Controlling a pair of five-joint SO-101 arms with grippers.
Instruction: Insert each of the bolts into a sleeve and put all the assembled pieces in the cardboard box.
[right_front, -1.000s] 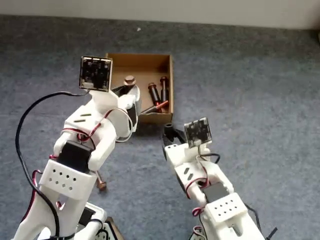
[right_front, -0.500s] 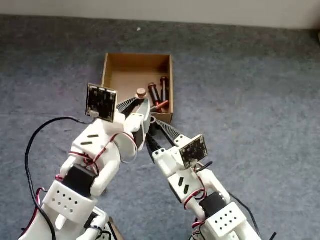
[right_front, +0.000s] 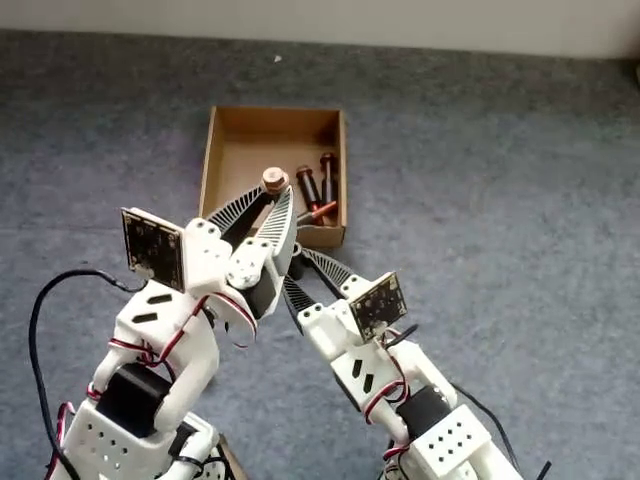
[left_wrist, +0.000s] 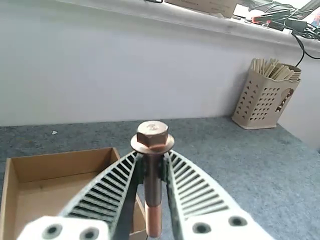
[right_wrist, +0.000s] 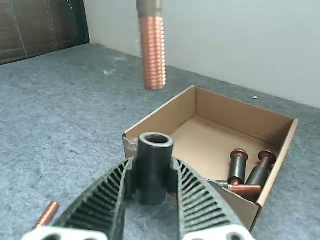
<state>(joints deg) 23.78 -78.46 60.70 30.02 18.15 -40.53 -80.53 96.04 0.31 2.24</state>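
Note:
My left gripper is shut on a copper bolt, held upright with its hex head on top, over the front edge of the cardboard box. Just below it my right gripper is shut on a black sleeve, upright with its hole facing up. The bolt's threaded end hangs a little above the sleeve and slightly to one side. Two assembled pieces and a loose copper bolt lie in the box's right side.
A loose copper bolt lies on the grey carpet near the left arm. A perforated holder with sticks stands by the wall far behind the box. Open carpet surrounds the box.
The left arm has lifted the bolt a little, keeping it near the box's front edge. The right arm has brought the sleeve leftward and under the bolt.

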